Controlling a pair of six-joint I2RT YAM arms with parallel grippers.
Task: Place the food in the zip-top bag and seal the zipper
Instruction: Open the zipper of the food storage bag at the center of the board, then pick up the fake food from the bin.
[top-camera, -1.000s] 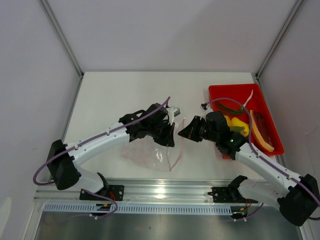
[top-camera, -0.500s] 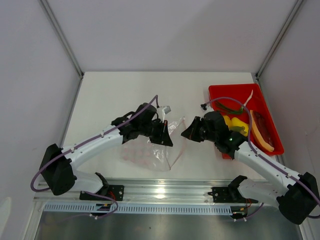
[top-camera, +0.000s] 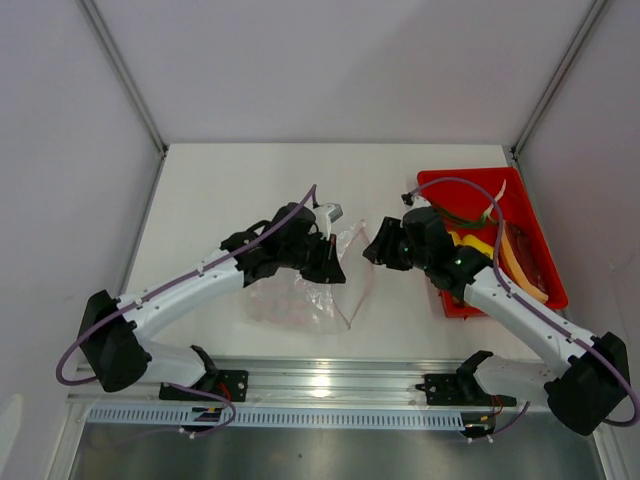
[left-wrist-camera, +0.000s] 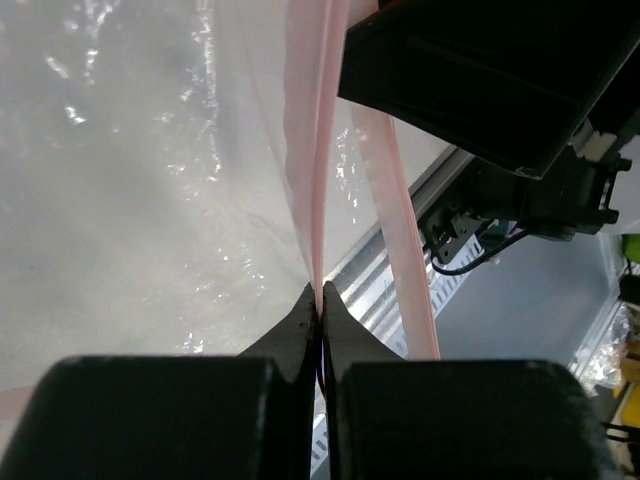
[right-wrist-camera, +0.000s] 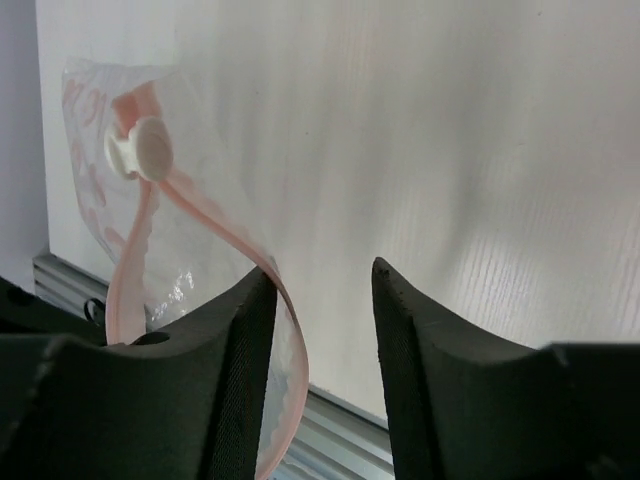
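The zip-top bag (top-camera: 300, 302) lies on the table (top-camera: 230, 190) between the two arms. Its body slumps on the surface and its mouth edge is lifted toward the grippers. The film is clear, thin and floppy. It wrinkles and throws glare in the left wrist view, so it probably weighs almost nothing, slides easily on the table and folds wherever it is not supported. It likely has no stiffness of its own to keep the mouth open.

The left gripper (left-wrist-camera: 320, 300) is clamped tight on one lip of the zipper (left-wrist-camera: 316, 150), with the pink strip running straight up from between its fingertips. The other lip hangs free just beside it.

The right gripper (right-wrist-camera: 322, 300) has its jaws apart and holds nothing. The free pink strip curls down past the inner edge of one finger, and whether it touches that finger is hard to tell. A white slider (right-wrist-camera: 140, 150) sits at the far end of the strip.

The zipper strip looks like the firmest part of the bag and so the best place to grip. Taking each lip near its middle would spread the mouth. A grip on the film alone would probably slip or bunch.

The food (top-camera: 472, 250) is in the red tray (top-camera: 440, 183), well apart from the bag. The pieces vary in size and look rigid and light.
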